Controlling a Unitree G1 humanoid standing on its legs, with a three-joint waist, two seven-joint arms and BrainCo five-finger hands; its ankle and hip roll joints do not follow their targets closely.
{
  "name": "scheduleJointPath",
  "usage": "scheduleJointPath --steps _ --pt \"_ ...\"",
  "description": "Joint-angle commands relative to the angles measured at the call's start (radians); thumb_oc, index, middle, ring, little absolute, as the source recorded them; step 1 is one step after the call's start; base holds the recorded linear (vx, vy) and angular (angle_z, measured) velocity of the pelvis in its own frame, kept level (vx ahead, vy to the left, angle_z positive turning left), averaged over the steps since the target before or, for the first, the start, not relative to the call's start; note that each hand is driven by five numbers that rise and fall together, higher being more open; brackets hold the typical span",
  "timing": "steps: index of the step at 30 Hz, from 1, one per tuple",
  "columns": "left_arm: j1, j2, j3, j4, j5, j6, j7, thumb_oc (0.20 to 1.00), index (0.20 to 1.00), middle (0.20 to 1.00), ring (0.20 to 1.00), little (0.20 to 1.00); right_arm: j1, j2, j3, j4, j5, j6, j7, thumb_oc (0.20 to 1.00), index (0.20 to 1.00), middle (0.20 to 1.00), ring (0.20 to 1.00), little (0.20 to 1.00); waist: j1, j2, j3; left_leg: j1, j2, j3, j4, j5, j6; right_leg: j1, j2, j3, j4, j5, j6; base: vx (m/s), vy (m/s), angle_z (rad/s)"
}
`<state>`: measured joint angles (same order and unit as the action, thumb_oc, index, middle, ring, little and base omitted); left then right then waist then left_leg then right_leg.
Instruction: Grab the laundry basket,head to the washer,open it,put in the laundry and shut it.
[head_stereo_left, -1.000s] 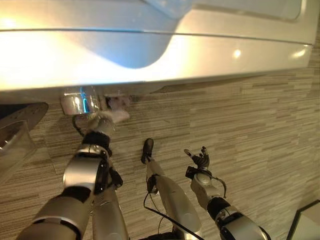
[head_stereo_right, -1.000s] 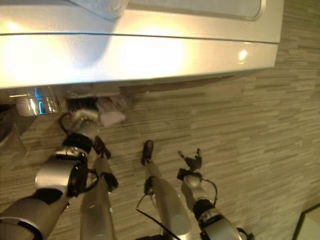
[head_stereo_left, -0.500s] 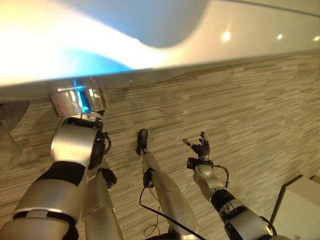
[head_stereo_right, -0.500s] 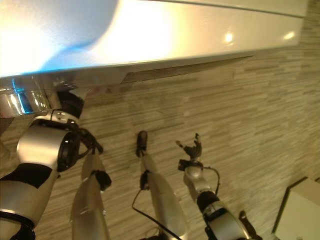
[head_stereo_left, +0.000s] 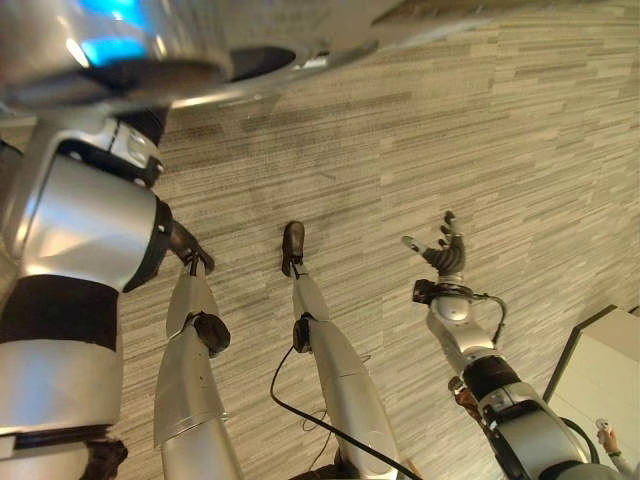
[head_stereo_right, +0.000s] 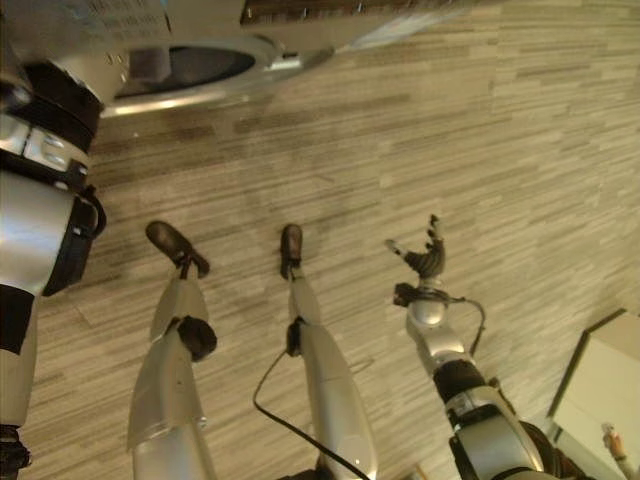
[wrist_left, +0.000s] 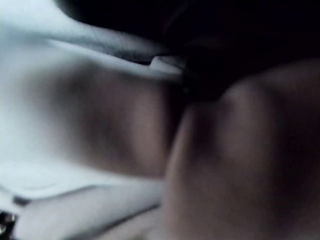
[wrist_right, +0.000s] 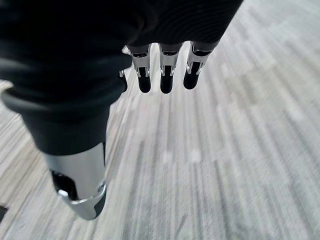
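The washer (head_stereo_right: 190, 70) sits at about 11 o'clock in the eye views, its chrome-ringed door opening showing dark inside, so the door appears to be open. The left arm reaches up into that opening, and the left wrist view gives a dim, close look at pale folds that I take to be laundry (wrist_left: 100, 125) inside the drum; the left hand itself is hidden there, so I cannot tell how its fingers stand. My reading is that loading is under way or nearly finished, and that drawing the arm out and shutting the door are left to do. The laundry basket cannot be made out.

The opening's rim is the tight edge: the left arm passes close by it. At about 4 o'clock the right hand (head_stereo_left: 441, 255) hangs over the striped floor (head_stereo_left: 520, 150), fingers spread and relaxed, holding nothing, with wide bare floor around it. A pale cabinet corner (head_stereo_left: 600, 370) at 5 o'clock lies near the right elbow.
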<state>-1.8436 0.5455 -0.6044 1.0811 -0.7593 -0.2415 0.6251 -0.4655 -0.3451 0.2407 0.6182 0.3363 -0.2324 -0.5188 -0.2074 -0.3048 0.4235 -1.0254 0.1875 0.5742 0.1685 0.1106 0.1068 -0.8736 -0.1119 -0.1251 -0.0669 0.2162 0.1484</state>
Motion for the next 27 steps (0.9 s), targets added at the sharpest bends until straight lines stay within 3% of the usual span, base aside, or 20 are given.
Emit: scheduleJointPath --steps 1,7,9,10,11,13,15,16,17,19,20,21,22,24,25,27 --pt "-0.327 0.028 0.006 0.053 0.092 0.01 -0.038 0.2 0.2 0.2 0.2 0.2 0.139 -0.096 -0.081 -0.072 -0.04 0.002 0.007 1.0 1.0 1.0 1.0 1.0 -0.03 0.089 -0.039 0.107 -0.07 -0.113 -0.09 -0.147 -0.073 0.336 -0.041 -0.048 -0.02 -0.038 0.105 0.03 -0.011 -0.03" --pt "-0.366 0.079 -0.005 0.148 0.019 0.051 -0.093 0.2 0.2 0.2 0.2 0.2 0.205 -0.155 -0.123 -0.13 -0.055 0.019 0.022 1.0 1.0 1.0 1.0 1.0 -0.006 0.138 -0.031 0.057 -0.094 -0.142 -0.104 -0.137 -0.068 0.278 -0.043 -0.078 -0.02 -0.081 0.097 0.04 -0.002 0.05" --pt "-0.267 0.117 0.105 0.122 -0.091 0.016 -0.09 0.2 0.2 0.2 0.2 0.2 0.259 -0.146 -0.143 -0.157 -0.059 0.045 0.021 1.0 1.0 1.0 1.0 1.0 0.025 0.16 -0.029 0.043 -0.112 -0.151 -0.112 -0.13 -0.071 0.268 -0.046 -0.082 -0.02 -0.104 0.098 0.07 0.017 -0.03" --pt "-0.258 0.116 0.11 0.117 -0.095 0.014 -0.089 0.558 0.558 0.558 0.558 0.558 0.263 -0.148 -0.144 -0.159 -0.059 0.047 0.021 1.0 1.0 1.0 1.0 1.0 0.026 0.164 -0.033 0.043 -0.112 -0.151 -0.112 -0.13 -0.071 0.267 -0.046 -0.082 -0.02 -0.104 0.098 0.09 0.116 0.0" --pt "-0.335 0.05 0.055 -0.042 -0.205 -0.085 -0.104 1.0 1.0 1.0 1.0 1.0 0.27 -0.179 -0.134 -0.155 -0.035 0.052 0.044 1.0 1.0 1.0 1.0 1.0 0.02 0.175 -0.051 0.035 -0.125 -0.167 -0.124 -0.126 -0.076 0.254 -0.044 -0.064 -0.02 -0.113 0.108 0.07 0.099 -0.04" --pt "-0.333 0.046 0.035 -0.111 -0.192 -0.117 -0.107 1.0 1.0 1.0 1.0 1.0 0.291 -0.188 -0.143 -0.178 -0.031 0.044 0.056 1.0 1.0 1.0 1.0 1.0 0.013 0.164 -0.059 0.033 -0.123 -0.165 -0.127 -0.122 -0.077 0.25 -0.043 -0.057 -0.02 -0.113 0.111 0.04 0.074 -0.14" --pt "-0.287 0.052 -0.005 -0.12 -0.073 -0.062 -0.121 1.0 1.0 1.0 1.0 1.0 0.333 -0.236 -0.161 -0.217 -0.028 0.038 0.087 1.0 1.0 1.0 1.0 1.0 0.003 0.154 -0.078 0.035 -0.125 -0.159 -0.126 -0.121 -0.076 0.253 -0.043 -0.039 -0.02 -0.098 0.113 -0.01 0.044 0.01" --pt "-0.285 0.063 -0.086 -0.054 0.061 0.026 -0.182 1.0 1.0 1.0 1.0 1.0 0.353 -0.257 -0.179 -0.216 -0.028 0.036 0.111 1.0 1.0 1.0 1.0 1.0 0.001 0.156 -0.086 0.038 -0.126 -0.158 -0.126 -0.121 -0.074 0.26 -0.045 -0.032 -0.02 -0.089 0.113 -0.03 0.047 0.12" --pt "-0.301 0.075 -0.166 -0.004 0.174 0.07 -0.212 1.0 1.0 1.0 1.0 1.0 0.362 -0.275 -0.189 -0.217 -0.026 0.03 0.128 1.0 1.0 1.0 1.0 1.0 0.002 0.158 -0.089 0.04 -0.125 -0.155 -0.126 -0.12 -0.072 0.265 -0.047 -0.029 -0.02 -0.085 0.113 -0.02 0.046 0.08" --pt "-0.361 0.08 -0.403 0.076 0.575 0.179 -0.23 1.0 1.0 1.0 1.0 1.0 0.367 -0.307 -0.2 -0.192 -0.033 0.022 0.166 1.0 1.0 1.0 1.0 1.0 0.011 0.166 -0.093 0.051 -0.115 -0.153 -0.118 -0.123 -0.071 0.283 -0.051 -0.032 -0.02 -0.087 0.113 -0.03 0.035 -0.02" --pt "-0.355 0.039 -0.495 0.095 0.819 0.243 -0.214 1.0 1.0 1.0 1.0 1.0 0.334 -0.316 -0.194 -0.164 -0.022 0.008 0.187 1.0 1.0 1.0 1.0 1.0 0.017 0.16 -0.089 0.057 -0.107 -0.149 -0.108 -0.118 -0.072 0.292 -0.055 -0.036 -0.02 -0.087 0.112 -0.04 0.011 -0.03" --pt "-0.358 0.015 -0.536 0.098 0.934 0.269 -0.216 1.0 1.0 1.0 1.0 1.0 0.321 -0.318 -0.181 -0.146 -0.014 -0.002 0.193 1.0 1.0 1.0 1.0 1.0 0.017 0.158 -0.086 0.061 -0.103 -0.152 -0.108 -0.118 -0.073 0.293 -0.055 -0.039 -0.02 -0.092 0.11 -0.05 -0.003 -0.01" --pt "-0.324 -0.011 -0.625 0.074 1.134 0.312 -0.254 1.0 1.0 1.0 1.0 1.0 0.3 -0.323 -0.159 -0.142 0.003 -0.017 0.202 1.0 1.0 1.0 1.0 1.0 0.02 0.157 -0.077 0.065 -0.094 -0.161 -0.109 -0.117 -0.076 0.292 -0.053 -0.043 -0.02 -0.1 0.107 0.0 0.0 0.0" --pt "-0.291 -0.02 -0.633 0.052 1.184 0.328 -0.287 1.0 1.0 1.0 1.0 1.0 0.286 -0.322 -0.143 -0.151 0.018 -0.021 0.209 1.0 1.0 1.0 1.0 1.0 0.021 0.154 -0.074 0.065 -0.091 -0.164 -0.112 -0.112 -0.076 0.29 -0.052 -0.046 -0.02 -0.106 0.104 0.0 0.0 0.0" --pt "-0.237 -0.025 -0.598 -0.002 1.205 0.344 -0.354 1.0 1.0 1.0 1.0 1.0 0.289 -0.319 -0.138 -0.175 0.034 -0.003 0.223 1.0 1.0 1.0 1.0 1.0 0.03 0.153 -0.068 0.067 -0.088 -0.169 -0.115 -0.109 -0.076 0.288 -0.048 -0.049 -0.02 -0.12 0.099 0.0 0.0 0.0" --pt "-0.17 0.007 -0.539 -0.088 1.193 0.344 -0.39 1.0 1.0 1.0 1.0 1.0 0.32 -0.302 -0.138 -0.203 0.045 0.029 0.251 1.0 1.0 1.0 1.0 1.0 0.045 0.153 -0.062 0.069 -0.086 -0.177 -0.114 -0.107 -0.077 0.289 -0.045 -0.054 -0.02 -0.138 0.09 0.0 0.0 0.0"
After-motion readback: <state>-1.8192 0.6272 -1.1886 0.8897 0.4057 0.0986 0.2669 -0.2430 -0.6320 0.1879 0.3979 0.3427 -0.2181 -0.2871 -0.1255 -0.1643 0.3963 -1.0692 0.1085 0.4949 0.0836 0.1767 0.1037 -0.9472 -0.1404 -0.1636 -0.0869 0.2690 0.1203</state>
